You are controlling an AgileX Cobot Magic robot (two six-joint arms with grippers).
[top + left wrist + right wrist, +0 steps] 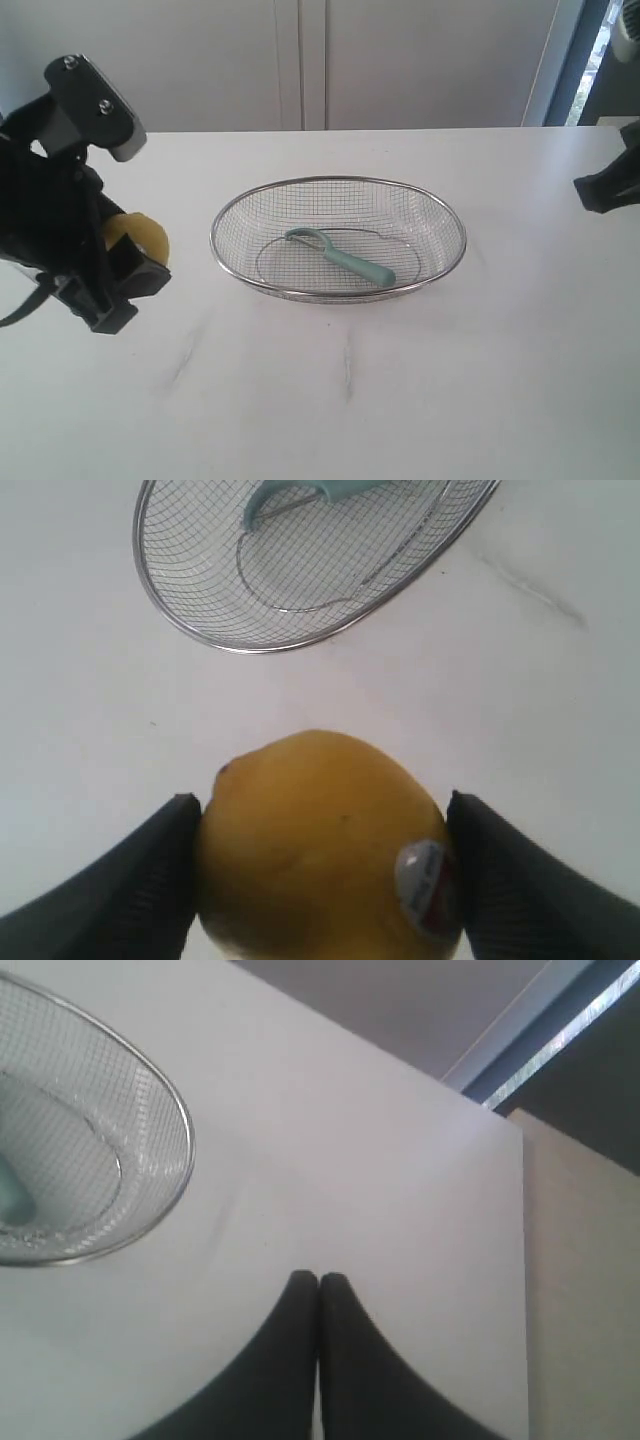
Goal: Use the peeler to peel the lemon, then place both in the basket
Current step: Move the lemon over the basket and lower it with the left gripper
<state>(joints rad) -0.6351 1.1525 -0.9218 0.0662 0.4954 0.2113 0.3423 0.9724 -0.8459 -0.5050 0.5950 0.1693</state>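
Peeler (345,258) laid in basket (338,293), long axis slanted, hooked head turned toward left gripper (322,810), lemon (320,845) clamped there beside basket, half hidden in exterior view, right gripper (318,1282) closed empty, mostly cut off.

The right pincer (318,1282) hangs over the white bench (380,1160), its two dark fingers pressed tight together with nothing between them. Well apart from it sits the wire-mesh basket (186,1125), partly out of frame, with one end of a pale teal peeler (12,1195) lying inside.
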